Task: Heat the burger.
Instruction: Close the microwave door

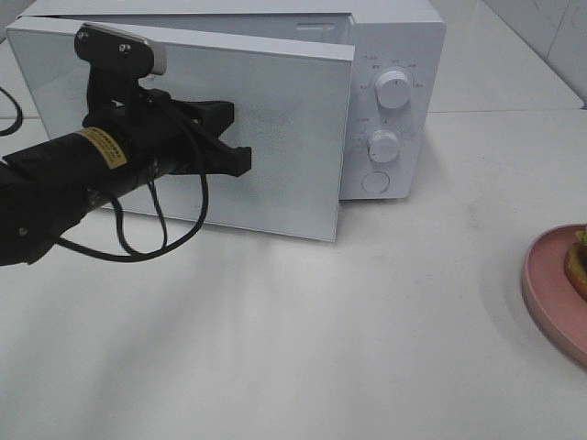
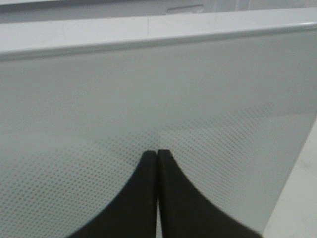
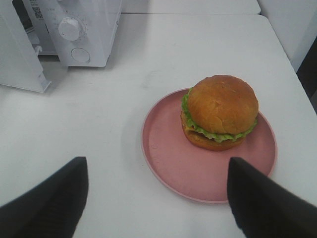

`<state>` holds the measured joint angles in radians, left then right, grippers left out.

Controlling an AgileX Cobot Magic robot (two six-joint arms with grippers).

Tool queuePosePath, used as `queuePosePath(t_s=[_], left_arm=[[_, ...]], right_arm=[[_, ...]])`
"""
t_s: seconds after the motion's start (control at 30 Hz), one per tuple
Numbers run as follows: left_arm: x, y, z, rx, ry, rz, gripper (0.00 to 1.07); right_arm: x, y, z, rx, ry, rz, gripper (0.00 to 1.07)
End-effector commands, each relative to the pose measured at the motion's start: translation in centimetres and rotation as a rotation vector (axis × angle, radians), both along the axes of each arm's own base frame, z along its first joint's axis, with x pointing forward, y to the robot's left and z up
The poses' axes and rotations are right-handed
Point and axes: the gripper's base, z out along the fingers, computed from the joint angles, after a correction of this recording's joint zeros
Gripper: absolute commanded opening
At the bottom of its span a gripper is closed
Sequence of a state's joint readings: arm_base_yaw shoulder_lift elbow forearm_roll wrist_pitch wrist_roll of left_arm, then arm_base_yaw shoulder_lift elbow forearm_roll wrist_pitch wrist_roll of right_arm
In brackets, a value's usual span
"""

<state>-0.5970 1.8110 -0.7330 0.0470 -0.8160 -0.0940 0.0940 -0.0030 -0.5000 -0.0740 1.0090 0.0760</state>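
Burger [image 3: 220, 111] sits on pink plate [image 3: 168, 153] (microwave door [image 1: 266, 128] ajar).

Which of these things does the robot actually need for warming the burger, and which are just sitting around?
Needed:
- burger
- pink plate under it
- microwave, its door swung partly open
- left tool, shut, at the door
- right tool, open, above the plate

Just around:
- table
- nothing else in view

A white table [image 1: 275, 348] carries a white microwave [image 1: 394, 55] at the back and a pink plate [image 3: 168, 153] off to the right
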Motion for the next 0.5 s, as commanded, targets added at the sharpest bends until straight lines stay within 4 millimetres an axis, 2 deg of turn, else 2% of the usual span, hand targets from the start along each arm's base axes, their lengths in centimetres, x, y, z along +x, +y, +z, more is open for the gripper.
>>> queuePosePath(t_s=[0.03,0.23,0.3,0.4,0.5], left_arm=[[1.3,-1.2,0.3,-0.023,-0.014,0.016,0.0],[2.9,-2.3,0.4,-0.017,-0.022,0.015,0.0],[4.0,-3.0,0.4,-0.003,-0.034,0.018,0.0],[4.4,-3.2,0.4,0.005,-0.027,0.027,0.0],[5.5,-3.6,0.1,0.013,-0.009,0.06,0.0]], right_arm=[[-0.4,0.0,0.0,0.0,-0.04,-0.001,0.76],[-0.4,0.0,0.0,0.0,-0.04,-0.001,0.76],[-0.4,0.0,0.0,0.0,-0.04,-0.001,0.76],[-0.4,0.0,0.0,0.0,-0.04,-0.001,0.76],[-0.4,0.0,0.0,0.0,-0.04,-0.001,0.76]])
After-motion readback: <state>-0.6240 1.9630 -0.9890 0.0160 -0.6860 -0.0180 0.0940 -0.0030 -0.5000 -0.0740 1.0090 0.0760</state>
